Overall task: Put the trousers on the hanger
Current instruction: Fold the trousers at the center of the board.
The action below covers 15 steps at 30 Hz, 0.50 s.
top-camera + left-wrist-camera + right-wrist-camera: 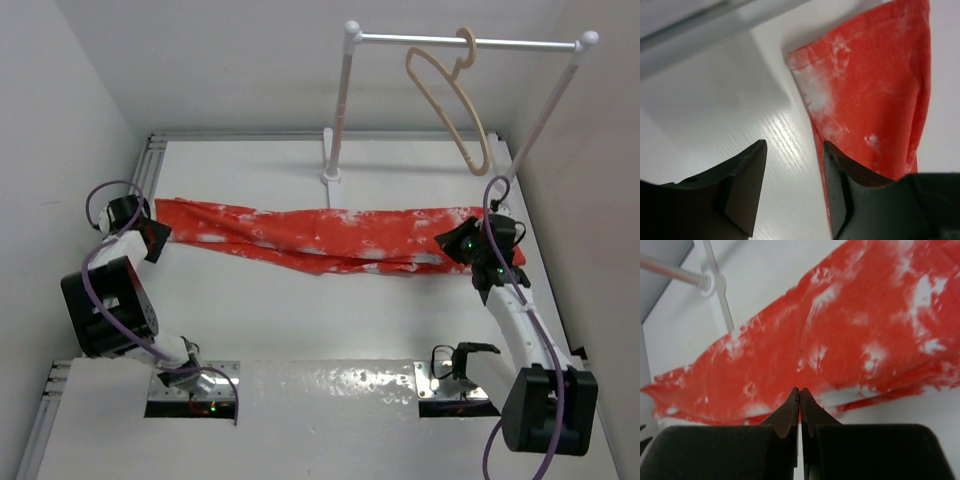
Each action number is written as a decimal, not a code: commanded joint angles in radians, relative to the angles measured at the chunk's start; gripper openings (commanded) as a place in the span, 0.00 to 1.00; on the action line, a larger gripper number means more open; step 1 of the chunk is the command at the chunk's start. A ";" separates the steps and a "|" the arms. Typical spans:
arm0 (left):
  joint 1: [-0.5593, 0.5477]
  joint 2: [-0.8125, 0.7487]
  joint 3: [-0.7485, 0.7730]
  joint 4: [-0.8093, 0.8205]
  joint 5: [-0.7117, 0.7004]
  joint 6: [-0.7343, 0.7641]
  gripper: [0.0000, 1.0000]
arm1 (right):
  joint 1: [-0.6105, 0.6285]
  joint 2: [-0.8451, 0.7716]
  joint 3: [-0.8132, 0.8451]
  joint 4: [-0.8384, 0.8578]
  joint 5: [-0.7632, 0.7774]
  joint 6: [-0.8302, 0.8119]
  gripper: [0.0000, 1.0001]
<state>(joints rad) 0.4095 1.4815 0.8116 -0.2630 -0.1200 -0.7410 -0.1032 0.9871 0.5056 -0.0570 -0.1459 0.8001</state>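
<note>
A white table (300,330) enclosed by white walls (200,60) holds the trousers (330,238), stretched out flat across it. The hanger (450,95) hangs on the rail (470,42) at the back right. The left gripper (794,150) sits low at the trousers' left end — jaws apart, gripping nothing. The right gripper (800,392) hovers over the right end — fingers pressed together, no cloth visible between them.

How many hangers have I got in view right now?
1. The hanger hangs by its hook from the rail at the back right, behind the right end of the trousers. No other shows; the trousers could hide one, though nothing suggests it.
</note>
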 commanded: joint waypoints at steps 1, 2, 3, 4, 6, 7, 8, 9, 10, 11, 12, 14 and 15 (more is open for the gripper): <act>-0.001 0.028 -0.003 0.088 0.074 -0.018 0.47 | 0.019 -0.070 -0.042 0.029 -0.112 -0.033 0.00; -0.001 0.048 0.001 0.093 0.071 -0.024 0.47 | 0.025 -0.077 -0.048 0.043 -0.127 -0.030 0.00; 0.000 0.077 0.009 0.097 0.066 -0.026 0.47 | 0.039 -0.074 -0.045 0.042 -0.138 -0.032 0.00; 0.000 0.082 0.012 0.106 0.059 -0.024 0.46 | 0.046 -0.071 -0.041 0.042 -0.147 -0.033 0.00; 0.003 0.088 0.011 0.163 0.060 -0.020 0.46 | 0.065 -0.059 -0.042 0.046 -0.153 -0.039 0.00; 0.005 0.097 0.015 0.174 0.069 -0.014 0.46 | 0.068 -0.059 -0.044 0.045 -0.152 -0.039 0.00; 0.005 0.121 0.038 0.179 0.071 -0.012 0.46 | 0.069 -0.059 -0.047 0.045 -0.149 -0.039 0.00; 0.005 0.137 0.038 0.165 0.069 -0.015 0.46 | 0.069 -0.062 -0.049 0.042 -0.141 -0.039 0.00; 0.005 0.152 0.064 0.156 0.060 -0.017 0.45 | 0.071 -0.068 -0.050 0.036 -0.130 -0.039 0.00; 0.005 0.167 0.072 0.154 0.060 -0.017 0.45 | 0.069 -0.074 -0.052 0.020 -0.115 -0.041 0.00; 0.005 0.193 0.084 0.156 0.060 -0.017 0.44 | 0.069 -0.083 -0.050 0.005 -0.078 -0.045 0.00; 0.005 0.233 0.095 0.157 0.057 -0.018 0.45 | 0.069 -0.085 -0.073 -0.024 -0.014 -0.039 0.00; 0.005 0.244 0.097 0.157 0.057 -0.026 0.45 | 0.069 -0.082 -0.084 -0.026 0.003 -0.033 0.00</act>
<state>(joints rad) 0.4095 1.6920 0.8738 -0.1440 -0.0650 -0.7567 -0.0364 0.9173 0.4438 -0.0689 -0.2237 0.7776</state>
